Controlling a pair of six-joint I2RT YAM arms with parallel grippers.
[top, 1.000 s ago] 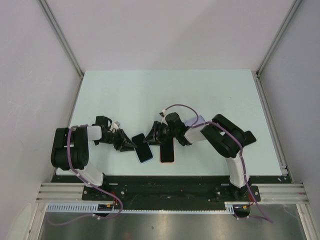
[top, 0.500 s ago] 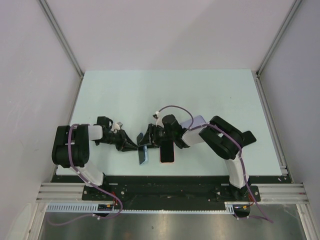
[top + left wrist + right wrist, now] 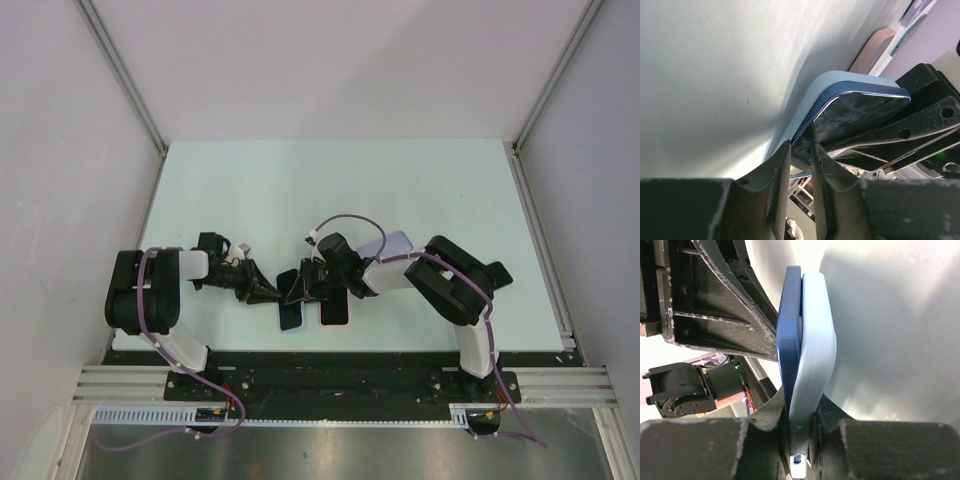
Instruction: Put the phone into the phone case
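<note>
The left gripper (image 3: pixel 800 152) is nearly closed. Its two fingers (image 3: pixel 779 175) stand a narrow gap apart at the bottom of the left wrist view and pinch the lower edge of the phone (image 3: pixel 855 112). The phone is dark with a blue rim and is held nearly flat, screen up, reaching up and to the right from the fingers.

The right gripper (image 3: pixel 803 412) is clamped on the case (image 3: pixel 812 355), whose light blue end sits between the fingers at the bottom centre of the right wrist view. The case stands upright in that frame. The phone lies flat against its left side, and a slim gap is still open between the two near the top. Whether the phone is fully seated I cannot tell.

In the top view the grippers meet tip to tip at lower centre, just above the near edge of the table (image 3: pixel 300 190), with the phone and case between and below them.

Just right of them a pink-rimmed slab (image 3: pixel 335 312) lies flat on the table. A lavender slab (image 3: pixel 397 242) lies farther up and right, beside the right arm.
</note>
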